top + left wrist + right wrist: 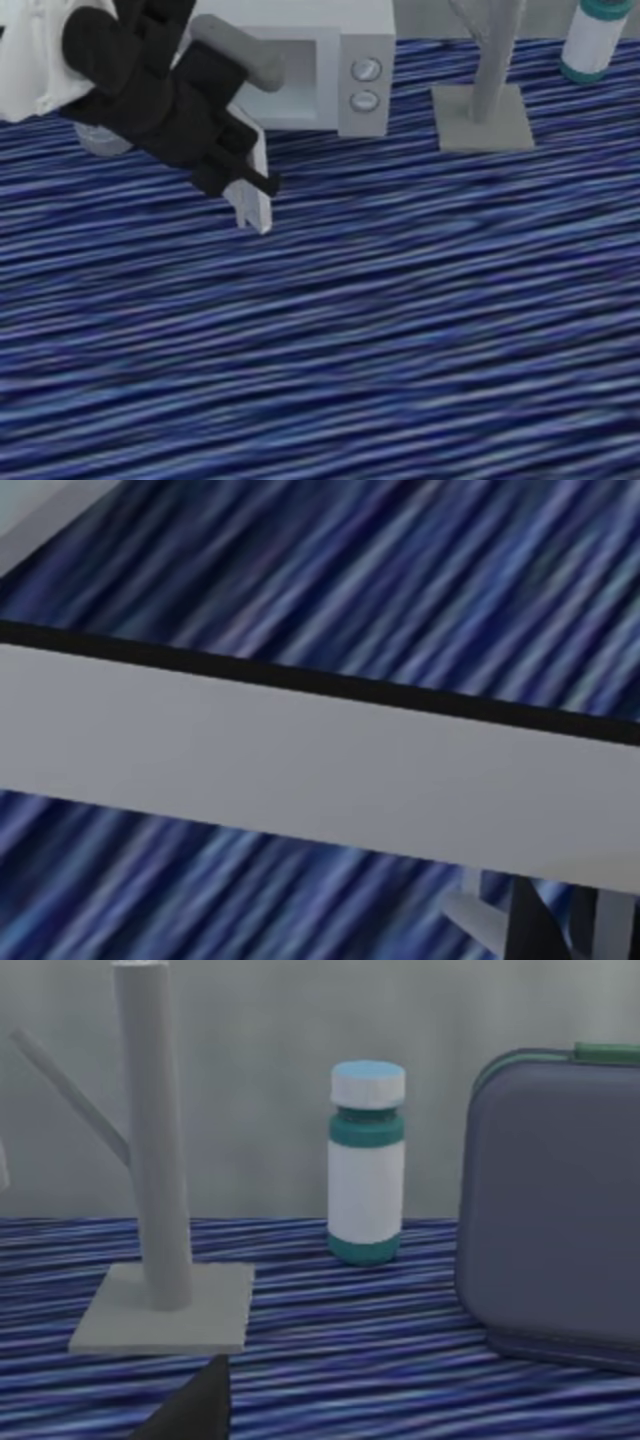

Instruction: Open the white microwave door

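- The near half of the table is bare blue-and-white streaked cloth (400, 350), its stripes running roughly left to right across the whole surface.
- Farther in, left of centre, the flat white rectangular door (258, 190) stands swung out from the microwave toward the table's near side, seen edge-on from above.
- The black left gripper (243, 187) sits right at that door's outer end, touching it; its fingers appear to be against one side of the panel. In the left wrist view the door (320, 770) fills the frame as a pale band with a dark upper edge.
- Behind, the white boxy microwave (345, 60) stands at the far left-centre, cavity exposed, two round silver knobs on its right panel.
- Right of it stands a grey square-based stand (483, 115) with an upright post.
- At the far right is a white bottle with teal bands (597, 40); beside it, a slate-blue rounded case (555, 1210).
- A plain grey wall (260, 1040) closes the far side.
- The right arm is out of the top view, so I cannot tell its fingers' state.
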### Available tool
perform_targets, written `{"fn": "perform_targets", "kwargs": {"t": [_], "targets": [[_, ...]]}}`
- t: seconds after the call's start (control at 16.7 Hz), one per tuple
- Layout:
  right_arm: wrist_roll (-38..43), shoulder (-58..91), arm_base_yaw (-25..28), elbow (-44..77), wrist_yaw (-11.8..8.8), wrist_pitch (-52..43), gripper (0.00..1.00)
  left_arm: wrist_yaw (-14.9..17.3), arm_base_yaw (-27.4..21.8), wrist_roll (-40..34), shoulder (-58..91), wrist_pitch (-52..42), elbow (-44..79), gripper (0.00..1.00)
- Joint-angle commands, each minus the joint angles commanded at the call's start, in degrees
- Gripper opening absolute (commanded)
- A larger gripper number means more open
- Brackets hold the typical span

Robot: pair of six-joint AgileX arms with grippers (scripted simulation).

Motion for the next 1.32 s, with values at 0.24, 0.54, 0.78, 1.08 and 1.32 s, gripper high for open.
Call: {"fn": "perform_targets", "kwargs": {"t": [0.24, 0.54, 0.78, 1.08, 1.32], "targets": [[0.0, 0.0, 0.0, 0.0, 0.0, 0.0, 1.0, 0.0, 0.0, 0.0, 0.0, 0.0, 0.0, 0.0], [0.0, 0.0, 0.0, 0.0, 0.0, 0.0, 1.0, 0.0, 0.0, 0.0, 0.0, 0.0, 0.0, 0.0], [0.0, 0.0, 0.0, 0.0, 0.0, 0.0, 1.0, 0.0, 0.0, 0.0, 0.0, 0.0, 0.0, 0.0], [0.0, 0.0, 0.0, 0.0, 0.0, 0.0, 1.0, 0.4, -0.2, 0.0, 0.1, 0.0, -0.1, 0.0], [0.0, 0.0, 0.0, 0.0, 0.0, 0.0, 1.0, 2.6, 1.8, 4.7, -0.8, -1.0, -1.0, 0.0]]}}
